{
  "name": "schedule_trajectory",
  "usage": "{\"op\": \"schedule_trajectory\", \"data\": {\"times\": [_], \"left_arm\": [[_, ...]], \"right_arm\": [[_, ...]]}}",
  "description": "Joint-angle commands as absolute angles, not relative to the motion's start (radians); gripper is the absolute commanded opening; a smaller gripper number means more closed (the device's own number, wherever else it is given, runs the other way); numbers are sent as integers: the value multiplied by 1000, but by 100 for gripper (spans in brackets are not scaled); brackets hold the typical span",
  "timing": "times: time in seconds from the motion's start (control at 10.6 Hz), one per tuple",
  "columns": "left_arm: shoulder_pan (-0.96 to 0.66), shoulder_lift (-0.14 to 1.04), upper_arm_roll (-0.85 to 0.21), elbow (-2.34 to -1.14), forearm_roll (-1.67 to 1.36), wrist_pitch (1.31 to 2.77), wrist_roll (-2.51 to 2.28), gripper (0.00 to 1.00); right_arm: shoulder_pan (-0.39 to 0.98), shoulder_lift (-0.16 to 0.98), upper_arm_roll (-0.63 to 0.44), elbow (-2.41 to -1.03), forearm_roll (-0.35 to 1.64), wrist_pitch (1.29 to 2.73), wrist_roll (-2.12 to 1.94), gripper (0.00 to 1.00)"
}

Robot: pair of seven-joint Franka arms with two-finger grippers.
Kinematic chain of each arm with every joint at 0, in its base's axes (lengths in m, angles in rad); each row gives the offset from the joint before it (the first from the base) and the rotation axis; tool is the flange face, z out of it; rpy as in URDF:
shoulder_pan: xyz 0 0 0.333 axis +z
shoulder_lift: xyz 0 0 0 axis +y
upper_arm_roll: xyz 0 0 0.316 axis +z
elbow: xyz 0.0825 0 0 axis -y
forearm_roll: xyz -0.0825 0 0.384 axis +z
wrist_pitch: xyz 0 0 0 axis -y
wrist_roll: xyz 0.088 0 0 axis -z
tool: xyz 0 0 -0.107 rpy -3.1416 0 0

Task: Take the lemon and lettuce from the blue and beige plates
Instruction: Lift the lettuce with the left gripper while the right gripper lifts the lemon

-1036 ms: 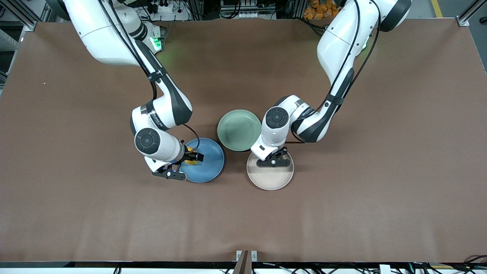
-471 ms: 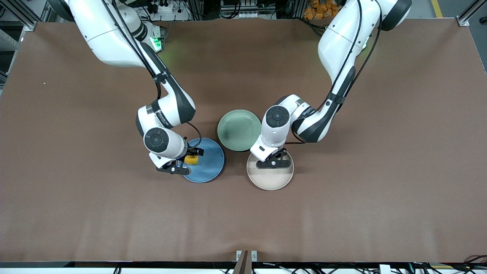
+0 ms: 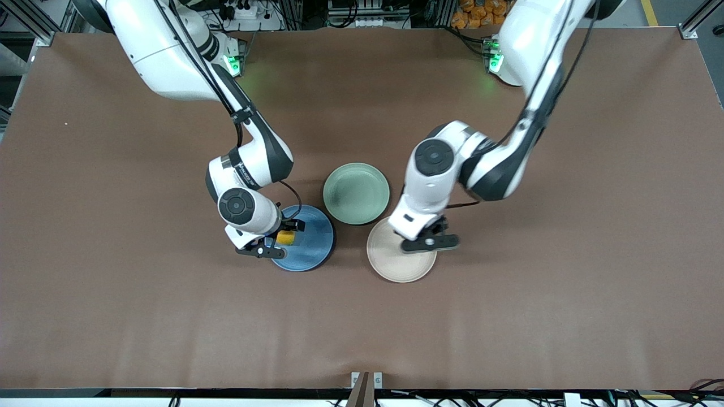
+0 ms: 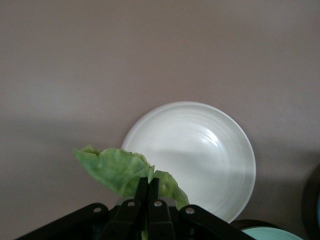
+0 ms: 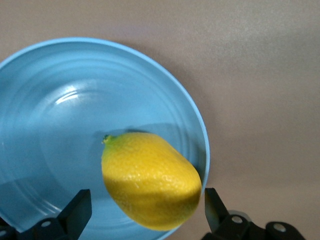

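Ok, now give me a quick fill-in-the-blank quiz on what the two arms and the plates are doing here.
1. The left gripper is shut on the ____.
2. The lemon sits between the open fingers of the right gripper, over a plate coloured ____.
3. The farthest plate from the front camera is pale ____.
Missing words: lettuce; blue; green.

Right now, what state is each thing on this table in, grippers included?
Left gripper: shut on the lettuce, over the beige plate's edge.
Lettuce: pinched, in the air, off its plate.
Beige plate: empty, flat on the table.
Right gripper: open, one finger on each side of the lemon.
Lemon: lying on the blue plate, not yet gripped.
Blue plate: holds the lemon.
Green plate: empty.
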State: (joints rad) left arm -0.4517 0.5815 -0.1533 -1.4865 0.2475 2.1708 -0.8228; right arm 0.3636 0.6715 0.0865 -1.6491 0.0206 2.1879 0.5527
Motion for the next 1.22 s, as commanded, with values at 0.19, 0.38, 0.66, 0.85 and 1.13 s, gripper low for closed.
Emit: {"op": "schedule_trajectory", "data": {"times": [0.19, 0.38, 0.66, 0.85, 1.13], "left_arm": [[-344, 433, -164, -1519, 172, 2047, -682, 0], [-293, 394, -163, -1517, 147, 1988, -565, 0], [-204, 348, -161, -1526, 147, 1869, -382, 0], [-137, 356, -163, -1543, 146, 1825, -310, 0], [-100, 437, -163, -1554, 140, 1828, -302, 0]], "right_arm": [[373, 677, 78, -1651, -26, 2212, 575, 83], [373, 676, 72, -1649, -51, 2233, 574, 4], [370, 669, 74, -1646, -48, 2230, 584, 0], [365, 651, 75, -1640, -40, 2223, 670, 0], [353, 609, 77, -1640, -34, 2214, 709, 0]]}}
